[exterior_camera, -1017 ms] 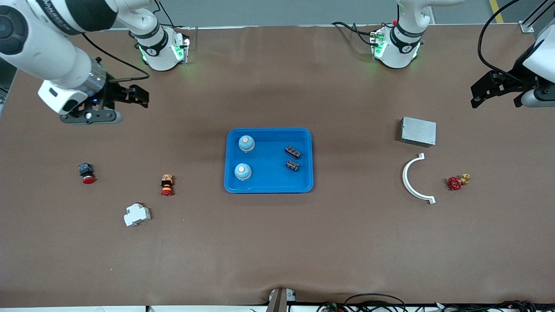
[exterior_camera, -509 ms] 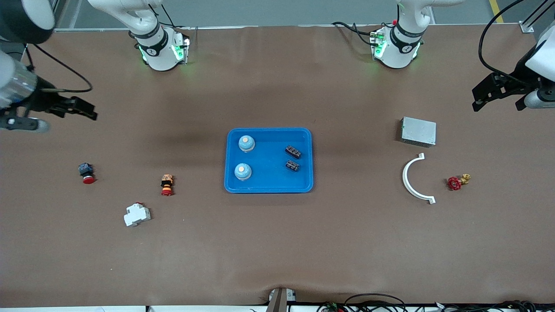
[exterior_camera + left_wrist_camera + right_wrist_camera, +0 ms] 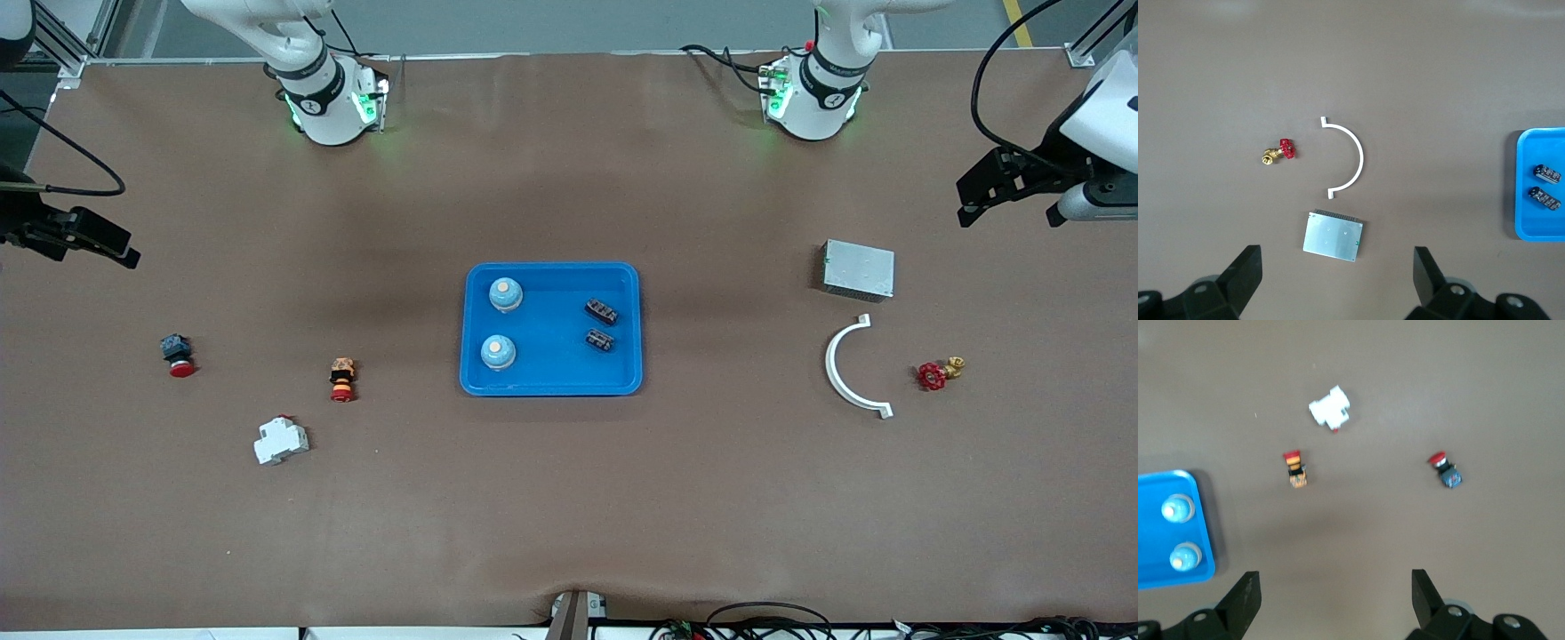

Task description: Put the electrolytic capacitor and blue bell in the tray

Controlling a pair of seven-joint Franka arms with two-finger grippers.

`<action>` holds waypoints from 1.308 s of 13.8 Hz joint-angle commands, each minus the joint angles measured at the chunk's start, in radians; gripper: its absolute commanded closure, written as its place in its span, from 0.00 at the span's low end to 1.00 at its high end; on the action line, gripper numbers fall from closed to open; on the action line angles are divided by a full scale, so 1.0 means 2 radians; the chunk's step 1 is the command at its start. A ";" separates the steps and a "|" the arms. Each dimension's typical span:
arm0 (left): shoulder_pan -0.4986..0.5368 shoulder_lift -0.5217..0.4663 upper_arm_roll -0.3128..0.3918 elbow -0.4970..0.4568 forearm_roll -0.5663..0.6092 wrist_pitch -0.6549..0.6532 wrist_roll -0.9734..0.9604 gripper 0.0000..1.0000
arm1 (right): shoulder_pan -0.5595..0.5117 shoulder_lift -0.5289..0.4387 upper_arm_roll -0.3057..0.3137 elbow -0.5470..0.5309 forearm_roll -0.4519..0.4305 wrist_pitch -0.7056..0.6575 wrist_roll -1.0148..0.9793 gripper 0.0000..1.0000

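I see blue tray [image 3: 551,384] mid-desk: two blue bells [image 3: 505,295] at right arm's end, two electrolytic capacitors [image 3: 601,311] at left arm's end. Left end effector [image 3: 1009,185] released, empty, high over desk near grey metal box [image 3: 858,269]. Right end effector [image 3: 84,236] released, empty, over desk edge at right arm's end.

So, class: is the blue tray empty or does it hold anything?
Not empty. The tray holds two blue bells, upright toward the right arm's end, and two dark capacitors toward the left arm's end.
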 commanded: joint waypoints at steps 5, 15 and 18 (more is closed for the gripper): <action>0.004 -0.005 -0.002 0.002 -0.008 -0.003 0.000 0.00 | -0.004 -0.049 0.004 -0.043 0.004 -0.027 -0.002 0.00; 0.005 -0.002 -0.001 0.005 -0.009 -0.022 0.002 0.00 | 0.015 -0.097 0.005 -0.070 -0.004 -0.032 -0.030 0.00; 0.005 -0.002 0.000 0.008 -0.008 -0.038 0.001 0.00 | 0.010 -0.096 0.002 -0.068 -0.004 -0.031 -0.049 0.00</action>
